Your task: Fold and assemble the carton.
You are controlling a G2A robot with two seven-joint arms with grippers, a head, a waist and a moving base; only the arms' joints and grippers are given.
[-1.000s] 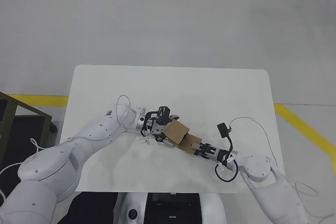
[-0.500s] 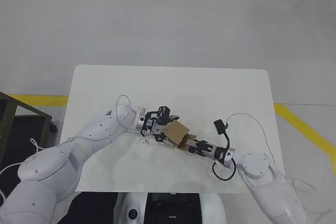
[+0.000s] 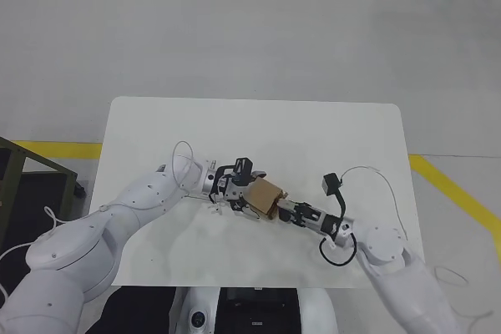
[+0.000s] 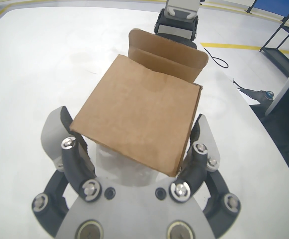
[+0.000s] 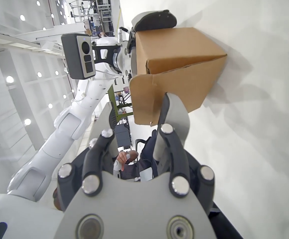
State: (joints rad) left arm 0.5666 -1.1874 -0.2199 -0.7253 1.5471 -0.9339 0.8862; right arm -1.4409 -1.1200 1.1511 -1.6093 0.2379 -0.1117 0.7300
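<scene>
We see the carton (image 3: 263, 197) resting near the middle of the surface (image 3: 334, 134), and the left pincer (image 4: 133, 123) is wide open around its two side walls, which we judge is to brace the body squarely while its far end is worked. The right pincer (image 5: 139, 108) sits at that open end with its fingers spread, one finger (image 5: 173, 115) lying against the rounded end flap (image 4: 169, 58). It looks placed to press the flap shut against the left arm's bracing.

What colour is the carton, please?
The carton is plain brown cardboard, seen best in the left wrist view.
</scene>
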